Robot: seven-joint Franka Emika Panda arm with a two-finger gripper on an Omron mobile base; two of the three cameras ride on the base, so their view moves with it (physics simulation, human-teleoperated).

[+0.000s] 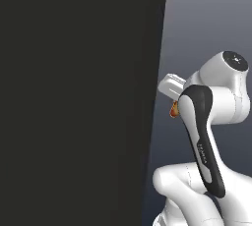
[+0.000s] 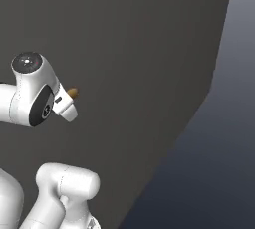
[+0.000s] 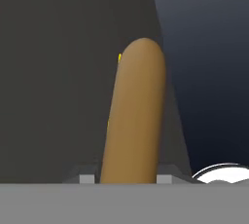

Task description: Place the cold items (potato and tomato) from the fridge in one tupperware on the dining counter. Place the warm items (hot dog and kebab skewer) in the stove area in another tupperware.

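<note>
Risk-wise, the hot dog point(image 3: 136, 116) sticks out way past the gripper point(image 3: 127, 178), so swinging near that dark wall point(image 1: 74, 97) could clip its tip and knock it loose. Jaws are pinched on its near end, one each side, and it's up in the air, nowhere near a tupperware.

Hot dog point(image 3: 136, 116) lower end hidden btwn pincer point(image 3: 129, 178) tips.
</note>
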